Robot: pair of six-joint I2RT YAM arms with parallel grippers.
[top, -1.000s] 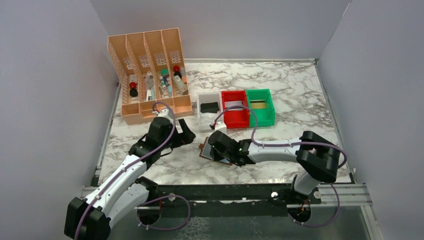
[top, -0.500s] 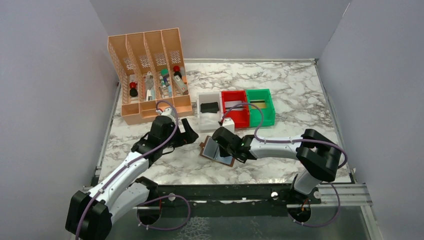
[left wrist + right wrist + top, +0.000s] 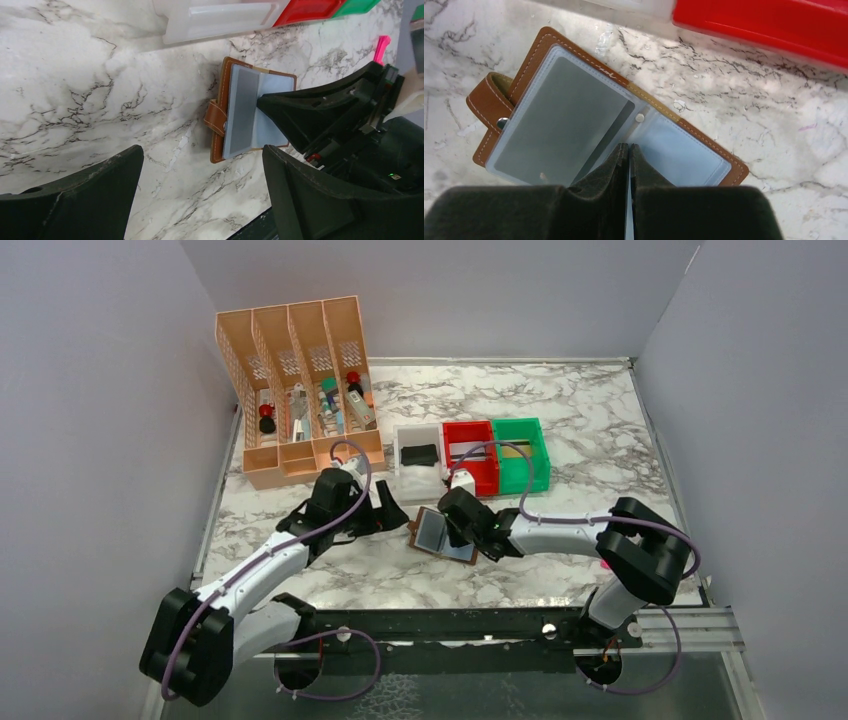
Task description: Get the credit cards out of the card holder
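Both fingers of my right end effector (image 3: 629, 148) sit almost together, tips on the clear sleeves (image 3: 684, 156) of the small brown leather card holder (image 3: 441, 534), which lies open on the marble tabletop (image 3: 600, 420) just near of the white plastic bin (image 3: 420, 487). My left end effector (image 3: 200, 152) hovers just left of it, spread wide and empty.

Marbled counter (image 3: 600, 430) bears: card holder (image 3: 434, 533), open, near the red bin (image 3: 482, 478); white bin (image 3: 420, 488) and green bin (image 3: 525, 478) flanking it; peach rack (image 3: 262, 468) farther off.
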